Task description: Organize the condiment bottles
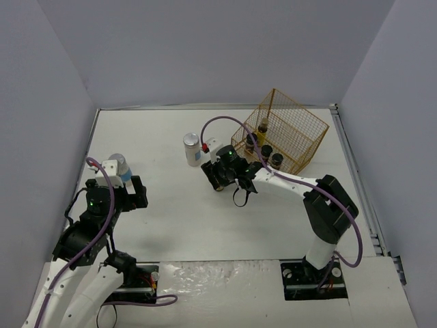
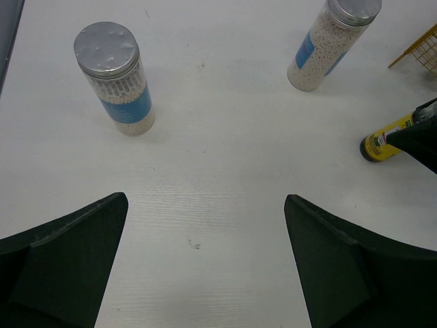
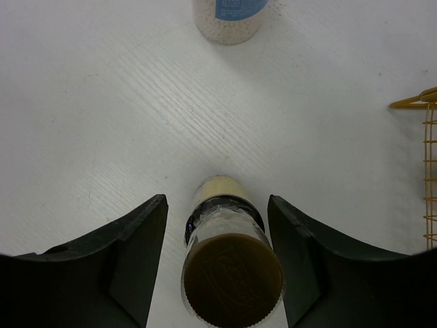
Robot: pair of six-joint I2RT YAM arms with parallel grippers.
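Observation:
My right gripper (image 3: 217,202) straddles a slim yellow-labelled bottle (image 3: 231,263) with a brown cap. Its fingers (image 3: 130,253) stand close on both sides, with a thin gap showing on each, and it is half open and closing. From above, this gripper (image 1: 222,176) is just left of the gold basket. One pale silver-lidded jar (image 1: 192,149) stands behind it, and also shows in the right wrist view as a jar (image 3: 229,20). A second jar (image 2: 116,89) stands ahead of my open, empty left gripper (image 2: 205,260). The basket holds a slim bottle (image 1: 262,128) and three dark jars (image 1: 266,150).
The gold wire basket (image 1: 300,130) sits at the back right, and its edge (image 3: 427,171) is close to my right fingers. The table's left wall edge (image 1: 92,143) is near the left jar. White walls enclose the table.

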